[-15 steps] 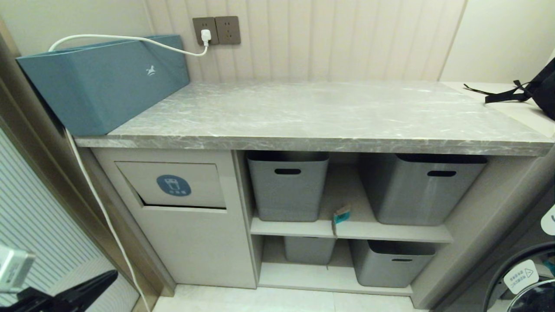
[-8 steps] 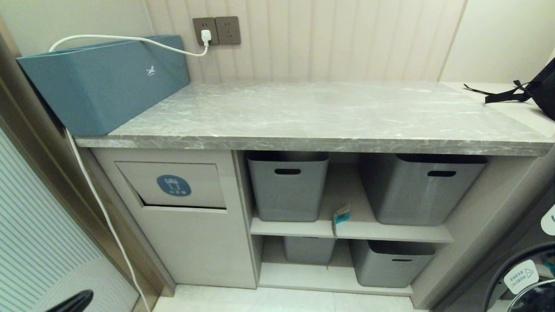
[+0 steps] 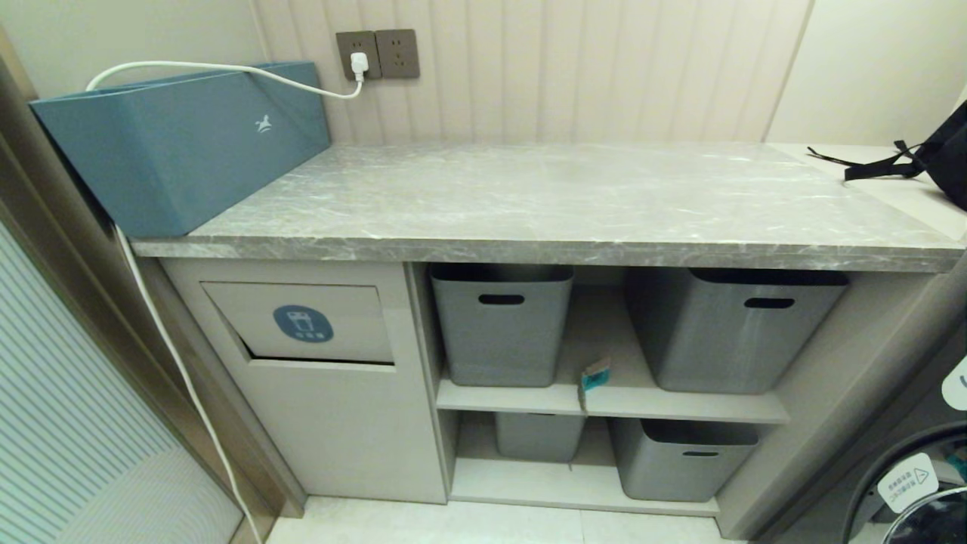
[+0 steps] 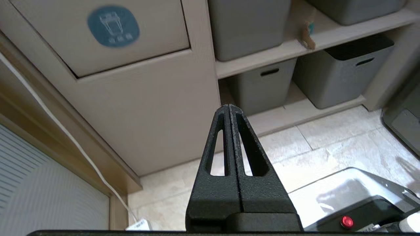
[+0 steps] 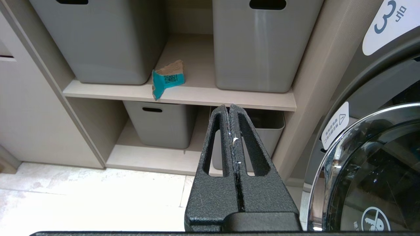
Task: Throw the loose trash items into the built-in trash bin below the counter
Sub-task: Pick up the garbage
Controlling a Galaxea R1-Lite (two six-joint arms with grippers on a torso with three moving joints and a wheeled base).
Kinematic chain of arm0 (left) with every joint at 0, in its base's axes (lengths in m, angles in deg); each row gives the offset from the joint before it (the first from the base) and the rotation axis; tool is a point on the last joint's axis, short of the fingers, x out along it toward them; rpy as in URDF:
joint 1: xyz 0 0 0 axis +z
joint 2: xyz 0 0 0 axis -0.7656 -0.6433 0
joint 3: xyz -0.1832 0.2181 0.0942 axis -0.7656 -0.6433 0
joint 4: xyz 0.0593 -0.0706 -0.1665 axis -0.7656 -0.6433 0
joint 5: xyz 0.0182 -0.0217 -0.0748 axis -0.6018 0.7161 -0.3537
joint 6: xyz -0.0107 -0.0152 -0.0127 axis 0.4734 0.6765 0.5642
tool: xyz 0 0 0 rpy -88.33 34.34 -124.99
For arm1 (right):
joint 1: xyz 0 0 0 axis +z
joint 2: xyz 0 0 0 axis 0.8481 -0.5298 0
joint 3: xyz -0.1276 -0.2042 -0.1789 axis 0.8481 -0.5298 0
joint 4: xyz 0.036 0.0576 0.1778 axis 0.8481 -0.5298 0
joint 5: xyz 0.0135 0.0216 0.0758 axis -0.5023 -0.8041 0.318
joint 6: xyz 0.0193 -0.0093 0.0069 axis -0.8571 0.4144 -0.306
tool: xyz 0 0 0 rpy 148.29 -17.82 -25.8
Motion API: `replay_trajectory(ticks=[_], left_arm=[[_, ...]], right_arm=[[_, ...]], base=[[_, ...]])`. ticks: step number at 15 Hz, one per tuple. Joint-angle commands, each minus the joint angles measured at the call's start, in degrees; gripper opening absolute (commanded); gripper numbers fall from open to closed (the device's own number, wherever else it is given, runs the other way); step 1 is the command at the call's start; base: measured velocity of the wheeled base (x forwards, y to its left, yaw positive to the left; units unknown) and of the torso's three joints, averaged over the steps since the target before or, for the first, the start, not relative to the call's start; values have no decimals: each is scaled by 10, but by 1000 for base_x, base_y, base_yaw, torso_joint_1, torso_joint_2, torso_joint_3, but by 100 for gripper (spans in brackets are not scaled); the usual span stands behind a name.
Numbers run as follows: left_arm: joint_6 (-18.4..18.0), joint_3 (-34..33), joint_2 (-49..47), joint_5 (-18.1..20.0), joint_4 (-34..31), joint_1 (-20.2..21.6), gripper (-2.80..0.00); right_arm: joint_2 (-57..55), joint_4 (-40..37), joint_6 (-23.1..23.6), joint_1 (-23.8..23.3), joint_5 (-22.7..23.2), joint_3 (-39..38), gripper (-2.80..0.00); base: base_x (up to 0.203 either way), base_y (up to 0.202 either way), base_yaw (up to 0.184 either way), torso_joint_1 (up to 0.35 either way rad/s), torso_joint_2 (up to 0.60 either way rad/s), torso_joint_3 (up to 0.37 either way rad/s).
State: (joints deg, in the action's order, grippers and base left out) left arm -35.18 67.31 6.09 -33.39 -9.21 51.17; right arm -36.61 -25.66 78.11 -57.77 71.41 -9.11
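Hanging clenched and empty below the bin flap [image 3: 302, 323], left end effector [image 4: 229, 109]; right end effector [image 5: 229, 109] likewise clenched. Teal scrap [image 3: 594, 375] sits right of flap, on shelf edge between tubs [image 3: 501, 321]. Risk: a careless reach knocks it off.

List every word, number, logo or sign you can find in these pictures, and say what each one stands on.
"3": large numeral on the white label of the washing machine; the small characters beside it are unreadable.
White bin icon: on the round blue sticker on the trash bin flap; the text under it is blurred.
White horse logo: on the teal box.
Warning triangle: on a small white label; its text is too small.
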Motion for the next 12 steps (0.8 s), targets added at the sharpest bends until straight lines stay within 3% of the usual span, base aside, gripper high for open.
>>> replay_trajectory(ticks=[1,2,3,5,6,7,9,12], left_arm=[[-1,7,96,0,-13,-6,-280],[-1,7,118,-7,-14,-8,-280],[-1,3,124,-39,-9,-8,-280],[4,-6,123,-200,0,-8,-280],[13,-8,123,-247,-1,-8,-280],[24,-9,123,-246,-18,-9,-280],[27,-12,123,-170,-56,-10,-280],[26,-11,123,-161,-60,-14,-280]], right_arm=[[1,0,0,0,0,0,-280],[1,0,0,0,0,0,-280],[1,0,0,0,0,0,-280],[0,0,0,0,0,0,-280],[1,0,0,0,0,0,-280],[0,0,0,0,0,0,-280],[1,0,0,0,0,0,-280],[1,0,0,0,0,0,-280]], base=[[0,0,0,0,0,0],[0,0,0,0,0,0],[0,0,0,0,0,0],[0,0,0,0,0,0],[0,0,0,0,0,0],[0,0,0,0,0,0],[0,0,0,0,0,0],[0,0,0,0,0,0]])
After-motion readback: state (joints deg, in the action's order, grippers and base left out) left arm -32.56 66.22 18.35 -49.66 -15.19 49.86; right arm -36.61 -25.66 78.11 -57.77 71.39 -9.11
